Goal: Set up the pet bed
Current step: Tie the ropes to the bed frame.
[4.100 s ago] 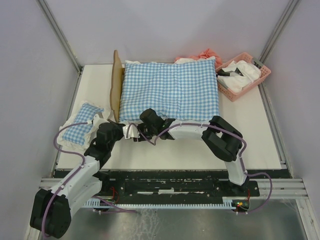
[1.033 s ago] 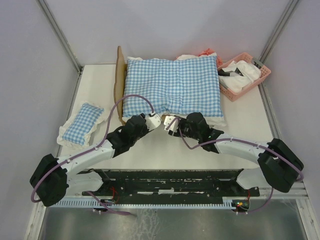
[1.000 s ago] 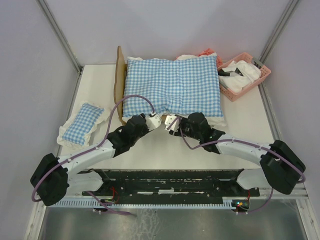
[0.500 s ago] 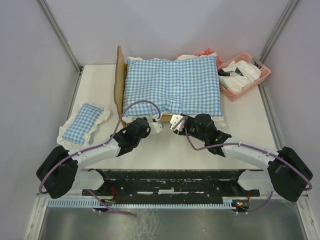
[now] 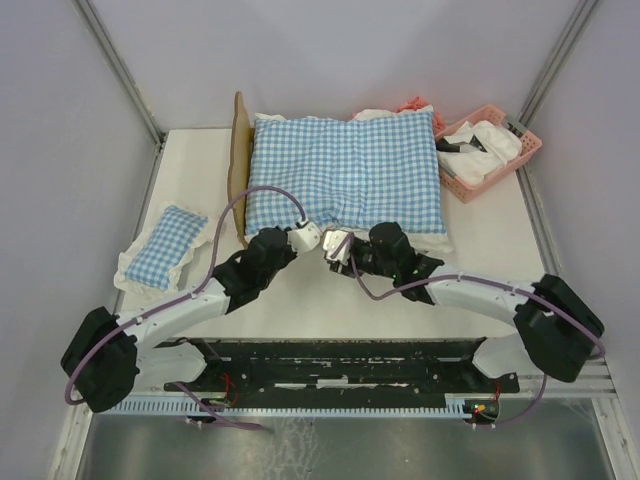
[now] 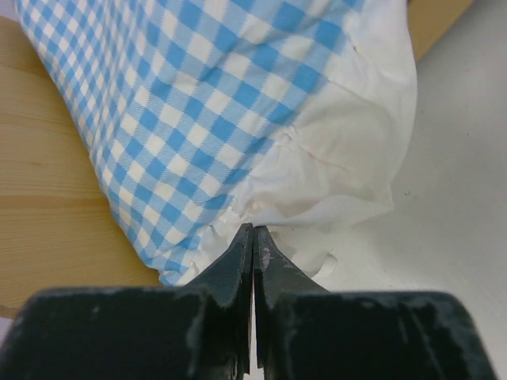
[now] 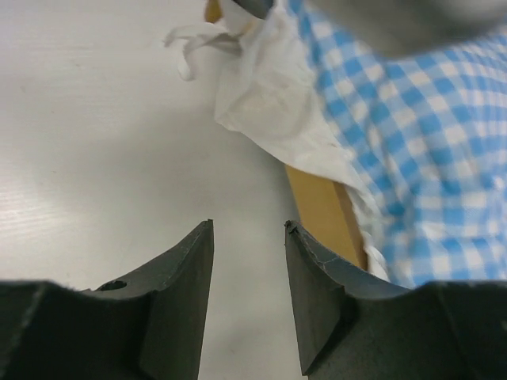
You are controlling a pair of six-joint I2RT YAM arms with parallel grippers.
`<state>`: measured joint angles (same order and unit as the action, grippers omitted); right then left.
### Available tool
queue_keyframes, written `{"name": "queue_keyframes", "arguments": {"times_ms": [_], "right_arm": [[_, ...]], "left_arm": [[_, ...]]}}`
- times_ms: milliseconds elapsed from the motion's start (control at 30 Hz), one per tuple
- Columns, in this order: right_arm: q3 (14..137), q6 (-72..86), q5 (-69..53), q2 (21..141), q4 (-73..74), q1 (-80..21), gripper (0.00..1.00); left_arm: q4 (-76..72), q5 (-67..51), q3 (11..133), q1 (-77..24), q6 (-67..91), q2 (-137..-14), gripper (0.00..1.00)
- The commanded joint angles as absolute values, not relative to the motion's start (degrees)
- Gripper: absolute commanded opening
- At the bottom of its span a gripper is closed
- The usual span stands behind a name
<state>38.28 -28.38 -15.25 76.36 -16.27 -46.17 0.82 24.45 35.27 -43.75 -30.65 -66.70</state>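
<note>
The pet bed's light-wood headboard (image 5: 238,165) stands at the left end of the frame, which is mostly covered by the large blue-and-white checked cushion (image 5: 345,170). My left gripper (image 5: 305,237) is at the cushion's near-left corner. In the left wrist view it (image 6: 253,229) is shut, with its tips touching the white frill (image 6: 333,174); the bed's wood (image 6: 47,198) shows on the left. My right gripper (image 5: 335,248) is just beside it. In the right wrist view it (image 7: 248,226) is open and empty over the table, just short of the frill (image 7: 269,103) and the wooden rail (image 7: 321,210).
A small checked pillow with a frill (image 5: 165,245) lies at the table's left edge. A pink basket (image 5: 487,150) holding white cloths stands at the back right, with pink fabric (image 5: 412,104) behind the cushion. The two wrists are close together.
My left gripper has moved up to the cushion's near-left corner. My right gripper has shifted right and slightly farther back. The cushion has not visibly moved.
</note>
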Motion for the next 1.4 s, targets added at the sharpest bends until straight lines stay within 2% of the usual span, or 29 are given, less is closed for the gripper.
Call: {"name": "queue_keyframes", "arguments": {"times_ms": [0, 300, 567, 933, 1367], "right_arm": [[43.7, -24.0, -16.1, 84.7, -21.2, -51.3, 0.49], [52.6, -22.6, -10.2, 103.4, -32.2, -58.7, 0.49], [64.3, -25.5, -8.6, 114.4, -27.1, -59.0, 0.5], [72.5, -26.7, -6.4, 121.9, -24.1, -59.0, 0.51], [78.5, -29.7, -6.1, 123.2, -9.4, -58.8, 0.51]], "left_arm": [[-2.2, 20.6, 38.7, -41.2, -19.1, -65.6, 0.03], [-1.2, 12.7, 41.4, -34.6, -6.6, -64.4, 0.03], [-1.4, 9.5, 41.3, -30.8, -0.4, -64.0, 0.03], [0.8, 7.8, 44.4, -28.4, 3.6, -65.8, 0.03], [4.1, 8.1, 49.6, -27.6, 12.3, -65.3, 0.04]]}}
